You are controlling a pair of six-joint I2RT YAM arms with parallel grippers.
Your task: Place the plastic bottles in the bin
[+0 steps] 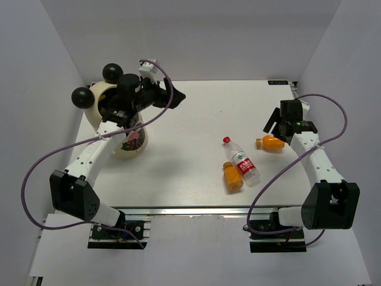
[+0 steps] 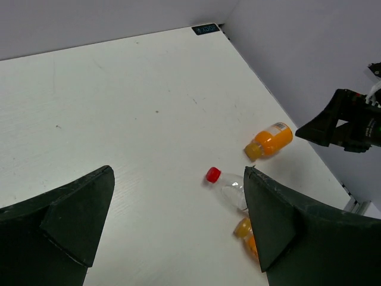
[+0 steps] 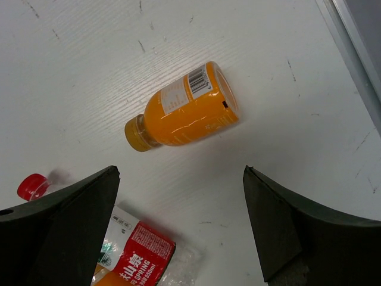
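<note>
Orange drink fills the bottle (image 3: 184,113) that lies on its side near the right edge of the worktop (image 1: 190,113), its cap pointing toward the middle. Just beside it toward the centre lies a red-capped bottle (image 1: 241,159), clear with a red label, and a second orange bottle (image 1: 233,177) lies against that one's near side. Only these three bottles show on the worktop, all well apart from the bin (image 1: 128,143), which stands at the far left with its two black ears (image 1: 112,72) up. The right pincer (image 3: 181,220) hovers over the first orange bottle with its jaws spread wide and nothing between them. The bottle sits ahead of the fingers rather than inside the gap, so this looks like the approach to a grasp. The bottle's length runs roughly along the line on which the jaws close, so the wrist probably needs a turn to take it across the body. The left pincer (image 1: 172,95) is held out past the bin, over the back of the worktop, also wide open and empty, its arm covering most of the opening. That spot doesn't suit a drop, but it keeps this arm away from the bottles while the right one works.
</note>
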